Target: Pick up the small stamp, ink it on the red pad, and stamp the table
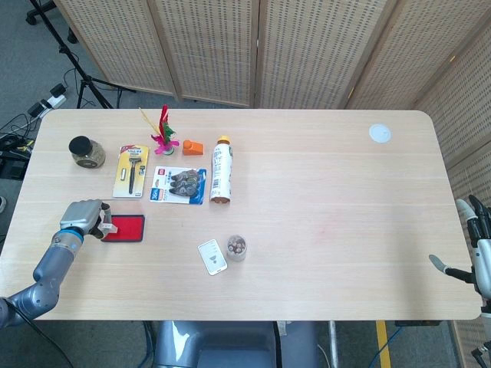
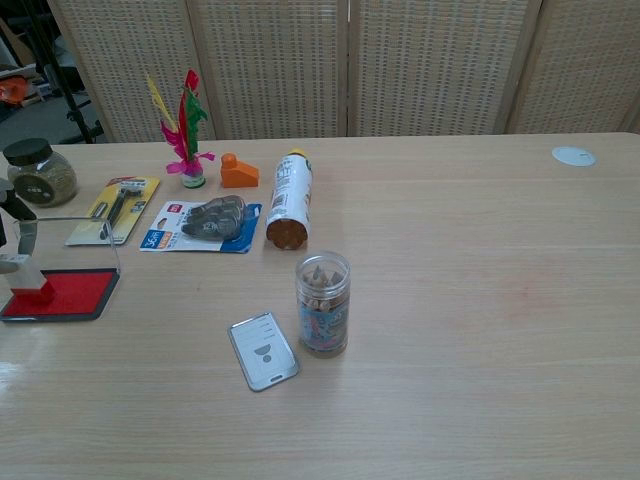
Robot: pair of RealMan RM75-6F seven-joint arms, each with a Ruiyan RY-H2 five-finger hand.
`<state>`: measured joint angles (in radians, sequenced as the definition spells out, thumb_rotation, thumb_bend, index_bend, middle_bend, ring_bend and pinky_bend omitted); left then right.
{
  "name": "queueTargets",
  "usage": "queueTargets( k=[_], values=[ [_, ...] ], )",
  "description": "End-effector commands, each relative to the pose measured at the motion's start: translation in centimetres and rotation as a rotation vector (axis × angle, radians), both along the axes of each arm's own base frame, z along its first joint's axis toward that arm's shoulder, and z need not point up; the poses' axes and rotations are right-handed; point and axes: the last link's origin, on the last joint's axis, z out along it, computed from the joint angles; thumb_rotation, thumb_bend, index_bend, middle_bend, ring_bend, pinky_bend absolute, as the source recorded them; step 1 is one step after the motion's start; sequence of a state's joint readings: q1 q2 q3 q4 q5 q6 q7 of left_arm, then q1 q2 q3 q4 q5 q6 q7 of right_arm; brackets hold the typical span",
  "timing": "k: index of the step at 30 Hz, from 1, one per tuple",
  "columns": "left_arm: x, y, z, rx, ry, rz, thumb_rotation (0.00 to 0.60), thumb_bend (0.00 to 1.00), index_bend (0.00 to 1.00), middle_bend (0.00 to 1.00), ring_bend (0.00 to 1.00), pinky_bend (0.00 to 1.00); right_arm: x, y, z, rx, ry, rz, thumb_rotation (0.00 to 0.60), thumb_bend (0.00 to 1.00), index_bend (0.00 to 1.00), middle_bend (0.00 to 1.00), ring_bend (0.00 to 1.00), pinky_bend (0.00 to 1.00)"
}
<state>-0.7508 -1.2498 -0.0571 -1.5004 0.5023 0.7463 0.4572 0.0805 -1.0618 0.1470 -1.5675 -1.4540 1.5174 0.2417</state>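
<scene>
The left hand [image 1: 84, 218] sits at the table's [image 1: 322, 192] nine o'clock edge, its fingers curled around the small stamp [image 2: 28, 279], which the chest view shows standing on the left end of the red pad [image 2: 62, 294]; from the head view the stamp is mostly hidden under the hand, so whether its face presses flat into the ink is hard to say. The pad's clear lid [image 2: 70, 240] stands open behind it. At about twelve o'clock from the pad lies a yellow razor pack [image 1: 131, 170], and at eleven o'clock, well apart, a dark-lidded jar [image 1: 86, 152]. At one o'clock from the pad is a blue blister pack [image 1: 178, 185], with a white bottle [image 1: 221, 170] lying on its side just beside it, orange cap pointing away from the robot. Beyond these are a feather shuttlecock [image 1: 163, 132] and an orange block [image 1: 192, 147]. At three o'clock from the pad, near the table's middle, a small grey card [image 1: 212, 257] lies just beside an upright clear tube [image 1: 236, 248]. A white disc [image 1: 379, 133] lies near the far corner at two o'clock. The right hand [image 1: 474, 249] hangs off the table's four o'clock edge, fingers spread, holding nothing.
</scene>
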Motion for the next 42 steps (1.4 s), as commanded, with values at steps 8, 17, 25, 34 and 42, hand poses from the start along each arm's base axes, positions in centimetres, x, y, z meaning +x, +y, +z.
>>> queueTargets(
  k=[8, 17, 25, 34, 42],
  values=[
    [0.3, 0.0, -0.4, 0.022, -0.003, -0.054, 0.600, 0.41, 0.63, 1.00, 1.00, 1.00, 0.0, 0.0, 0.0, 0.002, -0.001, -0.001, 0.600, 0.00, 0.00, 0.00, 0.00, 0.00],
    [0.3, -0.2, -1.3, 0.013, -0.006, -0.065, 0.600, 0.41, 0.63, 1.00, 1.00, 1.00, -0.1, 0.0, 0.1, 0.001, -0.006, -0.003, 0.600, 0.00, 0.00, 0.00, 0.00, 0.00],
    [0.2, 0.0, -2.0, 0.006, -0.004, -0.051, 0.600, 0.41, 0.63, 1.00, 1.00, 1.00, -0.2, -0.1, 0.2, -0.002, -0.010, -0.005, 0.600, 0.00, 0.00, 0.00, 0.00, 0.00],
    [0.1, -0.2, -2.4, -0.003, -0.007, -0.052, 0.600, 0.42, 0.63, 1.00, 1.00, 1.00, -0.1, 0.0, 0.4, -0.005, -0.015, -0.001, 0.600, 0.00, 0.00, 0.00, 0.00, 0.00],
    [0.1, -0.2, -2.4, 0.003, 0.005, -0.057, 0.600, 0.42, 0.63, 1.00, 1.00, 1.00, -0.1, 0.1, 0.5, -0.008, -0.020, 0.001, 0.600, 0.00, 0.00, 0.00, 0.00, 0.00]
  ],
)
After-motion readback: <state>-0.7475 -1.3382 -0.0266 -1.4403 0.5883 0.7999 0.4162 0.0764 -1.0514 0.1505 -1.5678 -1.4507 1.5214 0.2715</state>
